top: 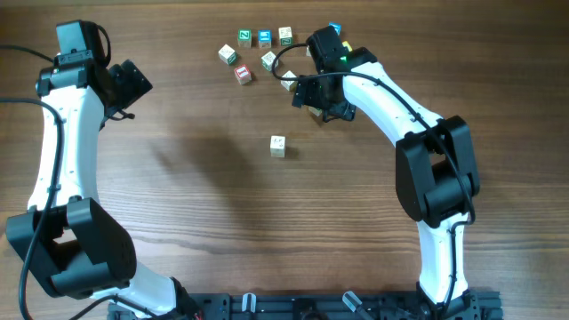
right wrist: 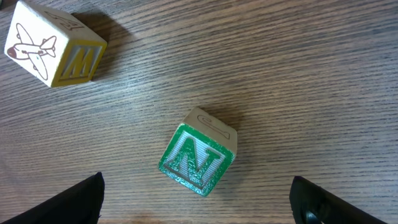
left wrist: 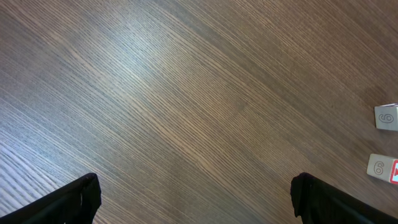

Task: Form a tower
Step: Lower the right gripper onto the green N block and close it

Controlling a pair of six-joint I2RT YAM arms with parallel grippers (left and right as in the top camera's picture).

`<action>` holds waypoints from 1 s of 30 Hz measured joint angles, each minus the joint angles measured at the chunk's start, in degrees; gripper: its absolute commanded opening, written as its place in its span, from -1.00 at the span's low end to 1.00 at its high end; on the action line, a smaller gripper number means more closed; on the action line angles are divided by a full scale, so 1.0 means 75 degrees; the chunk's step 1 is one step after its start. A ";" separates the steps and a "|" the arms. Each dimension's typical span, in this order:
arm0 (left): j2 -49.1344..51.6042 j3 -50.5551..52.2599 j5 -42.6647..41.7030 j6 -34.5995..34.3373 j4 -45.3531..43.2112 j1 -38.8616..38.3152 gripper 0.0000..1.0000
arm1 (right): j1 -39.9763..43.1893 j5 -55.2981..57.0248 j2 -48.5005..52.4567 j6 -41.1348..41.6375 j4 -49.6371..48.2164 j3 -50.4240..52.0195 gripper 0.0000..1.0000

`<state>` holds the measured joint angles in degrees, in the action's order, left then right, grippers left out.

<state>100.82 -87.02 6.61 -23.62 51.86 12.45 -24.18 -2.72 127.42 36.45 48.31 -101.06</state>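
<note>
At mid-table in overhead view, the tower looked like one pale cube standing alone on the wood table. From straight above you couldn't tell if it was more than one high. It sat well apart from the loose cubes and touched neither arm.

- Loose cubes: cluster at far edge, centre-right. Incl. a green-faced cube, a blue-faced cube just beside it, and a red-faced cube nearer you. All lay separate, none stacked.
- R arm: reached into the right side of that cluster. Right gripper had its jaws wide apart w/ nothing held. Per its wrist cam, a green N cube lay tilted on the table between and ahead of the fingers, w/ clear wood on both sides and no contact. A yellow W cube w/ an airplane face sat off to upper left, apart from the N cube.
- L arm: parked far left, away from all cubes. Left gripper was fully spread and empty, w/ bare wood grain under it. Two pale cubes showed at the right edge of its wrist cam: the upper cube w/ a looped mark and the lower cube w/ a red side, cut off by the frame. Both were well clear of the fingers.
</note>
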 measured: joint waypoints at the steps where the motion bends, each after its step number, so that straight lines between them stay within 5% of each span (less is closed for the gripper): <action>1: 0.0000 0.0000 0.0003 0.0000 0.0003 0.0000 1.00 | 0.0000 0.0003 0.0000 0.0020 0.0003 0.0000 0.87; 6: 0.0000 0.0000 0.0000 0.0000 0.0000 0.0000 1.00 | 0.0000 0.0000 0.0000 0.0361 0.0061 0.0000 0.60; 9: 0.0000 0.0000 0.0003 0.0000 0.0000 0.0000 1.00 | 0.0000 0.0000 0.0000 0.0571 0.0041 0.0000 0.15; 27: 0.0000 0.0000 0.0000 0.0000 0.0000 0.0000 1.00 | -0.0242 0.1000 0.0201 0.2020 -0.0490 0.0009 0.08; 30: 0.0000 0.0000 0.0003 0.0000 0.0003 0.0000 1.00 | -0.0242 0.1035 0.0254 0.2189 -0.0530 0.0009 -0.15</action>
<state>100.82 -87.02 6.63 -23.62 51.88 12.45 -26.00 5.04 129.32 52.86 44.34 -100.99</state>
